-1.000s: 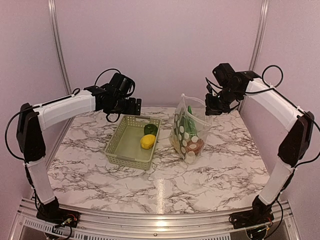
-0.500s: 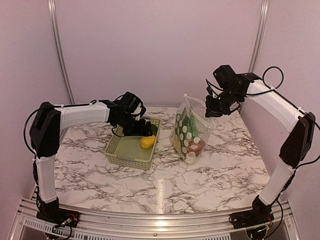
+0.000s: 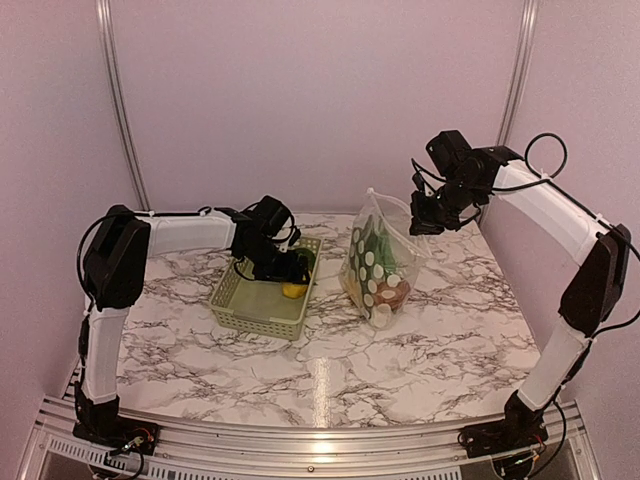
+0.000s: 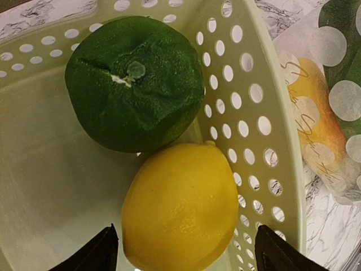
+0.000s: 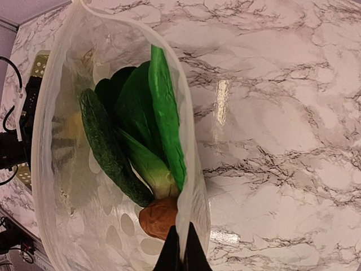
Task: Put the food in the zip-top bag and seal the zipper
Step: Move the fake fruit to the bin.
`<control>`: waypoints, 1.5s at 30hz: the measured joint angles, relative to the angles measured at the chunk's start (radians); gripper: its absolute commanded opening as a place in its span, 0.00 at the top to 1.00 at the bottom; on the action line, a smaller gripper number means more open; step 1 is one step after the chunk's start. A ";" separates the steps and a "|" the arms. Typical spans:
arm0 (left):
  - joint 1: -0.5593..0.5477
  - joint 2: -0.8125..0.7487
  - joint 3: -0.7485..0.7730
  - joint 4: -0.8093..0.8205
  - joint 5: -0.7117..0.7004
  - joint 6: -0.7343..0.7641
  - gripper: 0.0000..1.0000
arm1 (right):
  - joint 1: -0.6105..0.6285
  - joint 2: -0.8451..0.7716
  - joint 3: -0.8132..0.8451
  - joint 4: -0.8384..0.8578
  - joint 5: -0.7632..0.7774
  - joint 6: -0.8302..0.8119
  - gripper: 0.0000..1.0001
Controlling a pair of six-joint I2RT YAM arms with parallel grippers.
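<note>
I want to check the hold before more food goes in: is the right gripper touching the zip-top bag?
Touching. The right wrist view shows the right gripper shut on the zip-top bag at its rim.

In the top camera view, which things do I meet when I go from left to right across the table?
Pale green basket → zip-top bag → right claw. The left claw and the yellow fruit overlap the basket, so I leave them out.
</note>
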 measured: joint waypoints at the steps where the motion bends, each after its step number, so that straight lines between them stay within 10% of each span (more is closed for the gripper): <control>1: 0.000 0.010 0.013 -0.002 -0.002 0.011 0.15 | 0.000 0.000 0.000 0.000 -0.002 0.000 1.00; 16: 0.018 0.043 0.036 -0.007 0.045 0.098 0.45 | 0.000 0.000 0.000 -0.001 -0.011 -0.001 1.00; 30: 0.011 -0.262 -0.048 0.058 -0.224 -0.009 0.63 | 0.000 0.000 0.000 0.000 -0.033 0.003 1.00; 37: -0.060 -0.239 0.159 0.105 -0.227 -0.049 0.33 | 0.000 0.000 0.000 0.000 -0.037 0.002 1.00; 45: -0.045 -0.161 0.163 -0.051 -0.285 0.032 0.23 | 0.000 -0.001 0.000 0.000 -0.037 0.000 1.00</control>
